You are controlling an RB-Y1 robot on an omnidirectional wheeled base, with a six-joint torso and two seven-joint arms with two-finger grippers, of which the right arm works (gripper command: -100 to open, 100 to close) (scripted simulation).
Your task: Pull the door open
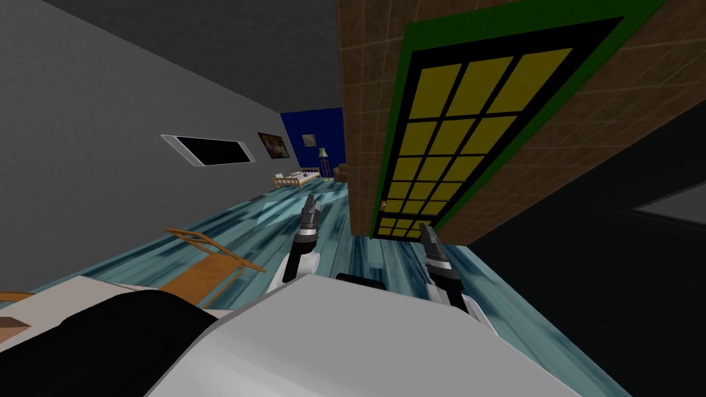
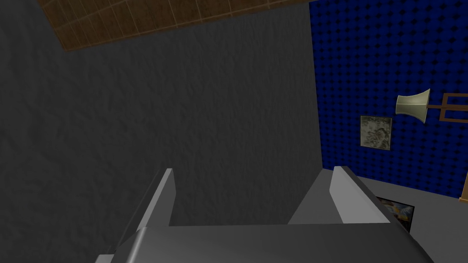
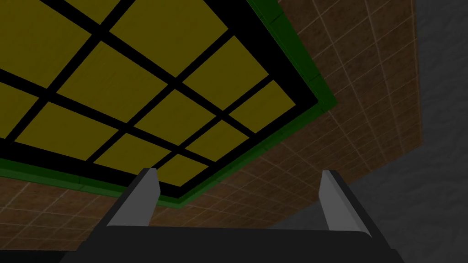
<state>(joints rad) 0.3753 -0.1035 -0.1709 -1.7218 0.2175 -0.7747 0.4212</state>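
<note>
- One door point(image 1: 448, 138) is the thing to pull. It has yellow panes in a black grid and a green frame, and it appears shut, flush in a brown tiled wall point(image 1: 620, 89). It stands ahead of the robot, a little to its right.
- On the door's edge nearest the wall's corner there is a small brownish spot, probably the handle point(image 1: 383, 205). It is too small to tell its shape.
- The right gripper point(image 1: 425, 234) points at the upper part of the door, near it but not touching. Its fingers stand wide apart and hold nothing. This pose likely prepares a reach for the handle, which lies apart from it, toward the left arm's side.
- The left gripper point(image 1: 310, 207) points forward over the floor point(image 1: 386, 258), beside the wall's corner. Its fingers are also spread and empty, and it seems only to wait.
- If the handle is read correctly, the hinges should be on the far edge. The door would then swing toward the robot, across the floor between them.
- That strip of floor is open, and a wooden chair point(image 1: 207, 262) stands well apart on the left. The robot itself is close to the swing path, so it will probably need to back away while pulling.
</note>
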